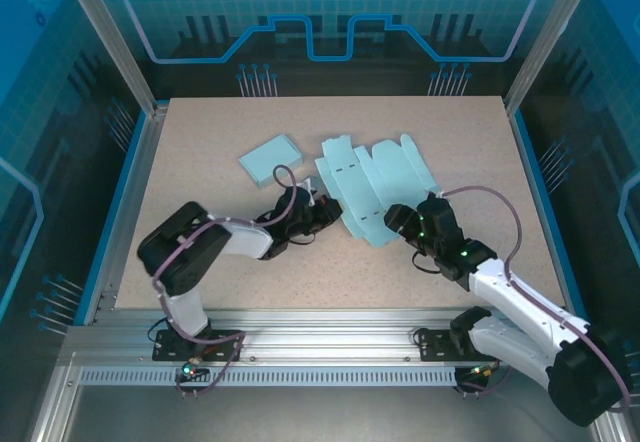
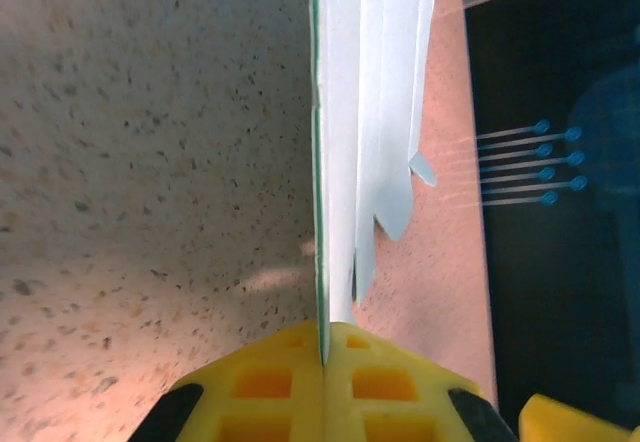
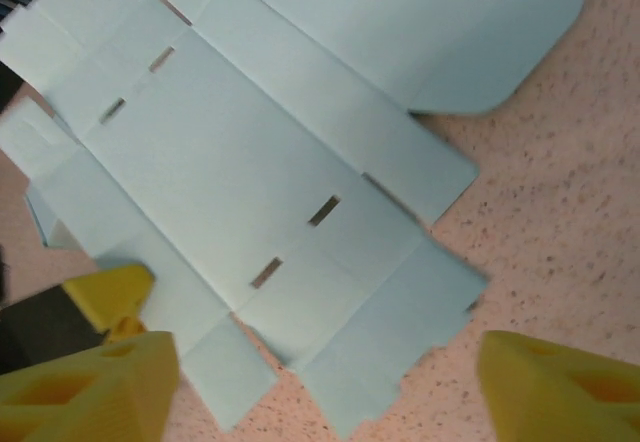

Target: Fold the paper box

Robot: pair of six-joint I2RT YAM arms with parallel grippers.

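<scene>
While the paper box [image 1: 375,182] at frame centre is clamped edgewise by the left gripper [image 2: 325,347], the right gripper [image 3: 320,372] is spread wide over it.

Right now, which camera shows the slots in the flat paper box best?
The right wrist view: the flat paper box lies spread out close beneath it, with four slots plain to see. The top external view shows the box from far off, slots tiny. The left wrist view sees it edge-on, slots hidden.
</scene>
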